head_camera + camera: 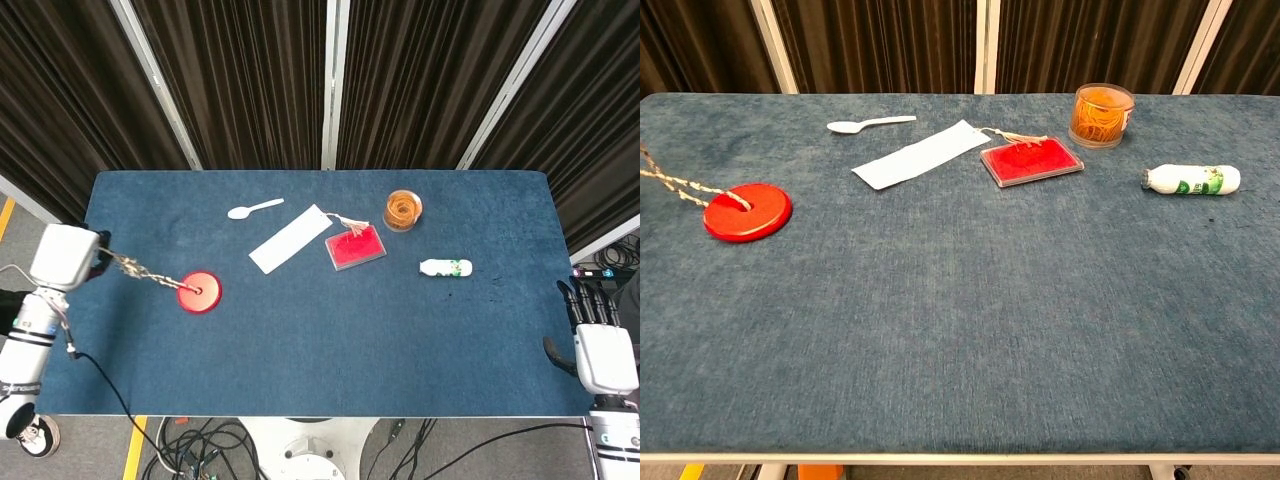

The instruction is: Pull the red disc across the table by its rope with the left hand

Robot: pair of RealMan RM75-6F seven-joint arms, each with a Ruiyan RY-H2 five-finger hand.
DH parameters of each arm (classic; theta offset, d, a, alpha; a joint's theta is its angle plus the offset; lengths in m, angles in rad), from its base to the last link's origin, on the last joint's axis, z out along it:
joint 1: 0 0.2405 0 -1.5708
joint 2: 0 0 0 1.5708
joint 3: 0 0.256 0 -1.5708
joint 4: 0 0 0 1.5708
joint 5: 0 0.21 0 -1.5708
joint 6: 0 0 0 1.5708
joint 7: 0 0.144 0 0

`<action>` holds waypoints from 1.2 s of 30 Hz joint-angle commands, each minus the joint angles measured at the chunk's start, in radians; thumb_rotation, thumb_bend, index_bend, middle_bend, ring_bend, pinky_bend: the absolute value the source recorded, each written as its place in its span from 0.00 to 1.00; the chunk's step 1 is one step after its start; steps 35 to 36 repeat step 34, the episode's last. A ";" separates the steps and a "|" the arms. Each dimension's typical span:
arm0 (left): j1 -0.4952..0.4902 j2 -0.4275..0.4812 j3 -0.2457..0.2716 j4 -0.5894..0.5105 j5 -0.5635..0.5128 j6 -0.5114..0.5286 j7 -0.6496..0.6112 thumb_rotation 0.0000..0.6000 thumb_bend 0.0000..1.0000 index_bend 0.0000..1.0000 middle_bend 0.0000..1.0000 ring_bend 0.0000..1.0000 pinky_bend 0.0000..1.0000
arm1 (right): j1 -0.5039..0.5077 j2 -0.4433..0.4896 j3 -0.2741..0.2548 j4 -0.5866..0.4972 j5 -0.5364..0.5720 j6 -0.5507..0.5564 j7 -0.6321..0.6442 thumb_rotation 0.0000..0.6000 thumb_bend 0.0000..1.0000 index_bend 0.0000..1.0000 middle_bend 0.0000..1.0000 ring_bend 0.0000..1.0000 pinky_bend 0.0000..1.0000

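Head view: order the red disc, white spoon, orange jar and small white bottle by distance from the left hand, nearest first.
From the left hand:
1. red disc, just right of it, on the rope
2. white spoon, far side
3. orange jar, right of centre
4. small white bottle, farthest right
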 commanded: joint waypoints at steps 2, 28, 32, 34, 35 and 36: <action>-0.035 -0.030 0.026 -0.074 0.103 0.011 -0.077 1.00 0.33 0.75 0.90 0.65 0.70 | 0.001 -0.002 0.000 0.004 0.004 -0.005 0.002 1.00 0.24 0.00 0.02 0.00 0.00; 0.159 0.011 0.113 -0.136 0.048 0.154 -0.061 1.00 0.03 0.04 0.02 0.00 0.16 | -0.009 0.001 -0.013 0.017 -0.011 0.007 0.024 1.00 0.24 0.00 0.02 0.00 0.00; 0.269 -0.017 0.158 -0.091 0.046 0.251 -0.070 1.00 0.03 0.04 0.03 0.00 0.16 | -0.016 0.005 -0.019 0.009 -0.027 0.023 0.022 1.00 0.24 0.00 0.02 0.00 0.00; 0.305 -0.027 0.174 -0.067 0.057 0.281 -0.082 1.00 0.03 0.04 0.03 0.00 0.16 | -0.017 0.003 -0.022 0.009 -0.033 0.025 0.020 1.00 0.24 0.00 0.02 0.00 0.00; 0.305 -0.027 0.174 -0.067 0.057 0.281 -0.082 1.00 0.03 0.04 0.03 0.00 0.16 | -0.017 0.003 -0.022 0.009 -0.033 0.025 0.020 1.00 0.24 0.00 0.02 0.00 0.00; 0.305 -0.027 0.174 -0.067 0.057 0.281 -0.082 1.00 0.03 0.04 0.03 0.00 0.16 | -0.017 0.003 -0.022 0.009 -0.033 0.025 0.020 1.00 0.24 0.00 0.02 0.00 0.00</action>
